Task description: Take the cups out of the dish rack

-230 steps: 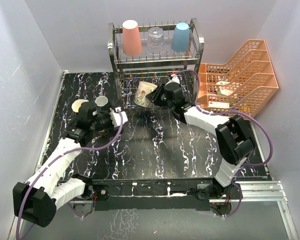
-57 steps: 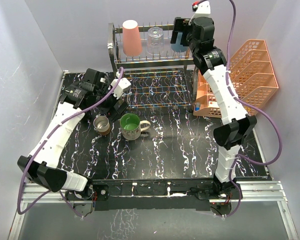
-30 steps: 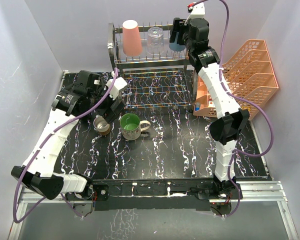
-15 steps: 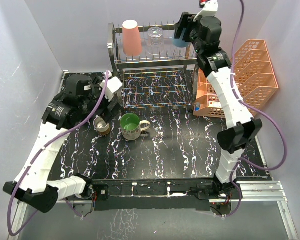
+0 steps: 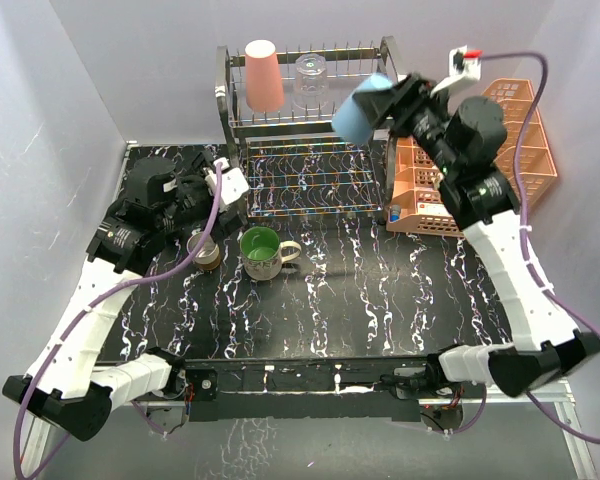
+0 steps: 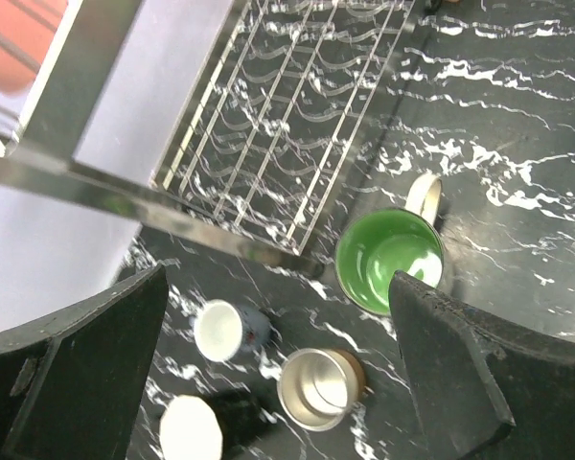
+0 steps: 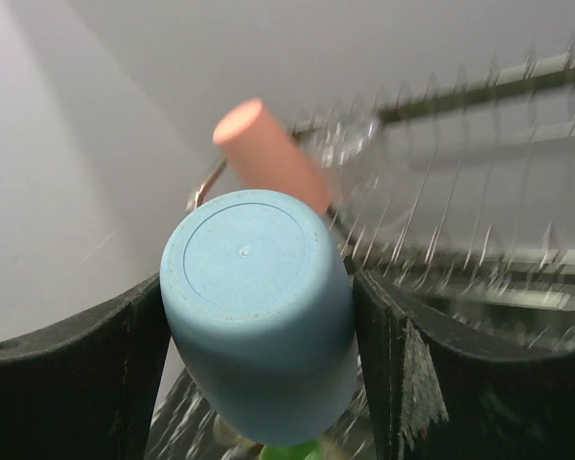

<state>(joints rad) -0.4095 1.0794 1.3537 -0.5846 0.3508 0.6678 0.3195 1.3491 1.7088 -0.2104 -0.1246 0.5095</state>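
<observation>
Right gripper (image 7: 264,356) pinches the light-blue tumbler (image 5: 358,112), held in the air clear of the dish rack (image 5: 310,122). Next, it probably needs setting down on the table (image 5: 360,290), then releasing.

No readable text, label, brand, number or sign is showing in any view, whether on the cups (image 5: 263,75), the dish rack (image 5: 300,122), the orange trays (image 5: 525,130) or the desk (image 5: 360,300).

mug (image 5: 262,252) before dish rack (image 5: 223,100), cup (image 5: 206,250) beside (left)
</observation>
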